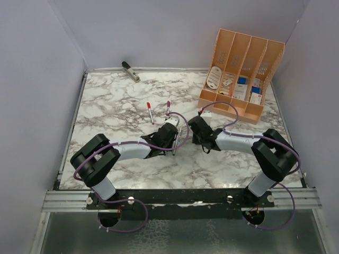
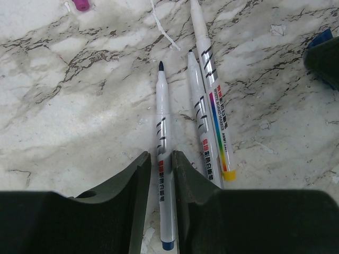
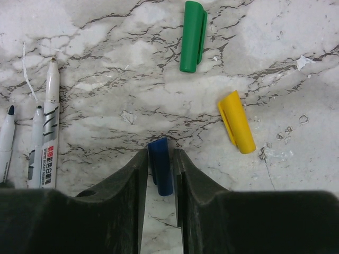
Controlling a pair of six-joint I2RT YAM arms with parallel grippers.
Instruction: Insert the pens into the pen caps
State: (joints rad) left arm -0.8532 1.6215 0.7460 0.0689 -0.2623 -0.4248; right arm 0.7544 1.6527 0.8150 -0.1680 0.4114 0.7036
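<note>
While L gripper (image 2: 161, 156) is part open around blue pen (image 2: 161, 121) at rear barrel, R gripper (image 3: 160, 153) is closing around blue cap (image 3: 161, 177). Both are looking light, stiff, slick plastic, prob. suiting firm side-grips.

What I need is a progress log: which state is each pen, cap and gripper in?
blue pen: uncapped, lying between left gripper's open fingers
blue cap: empty, lying between right gripper's closing fingers
middle pen: uncapped, lying loose
yellow pen: uncapped, lying loose
green cap: empty, loose
yellow cap: empty, loose
</note>
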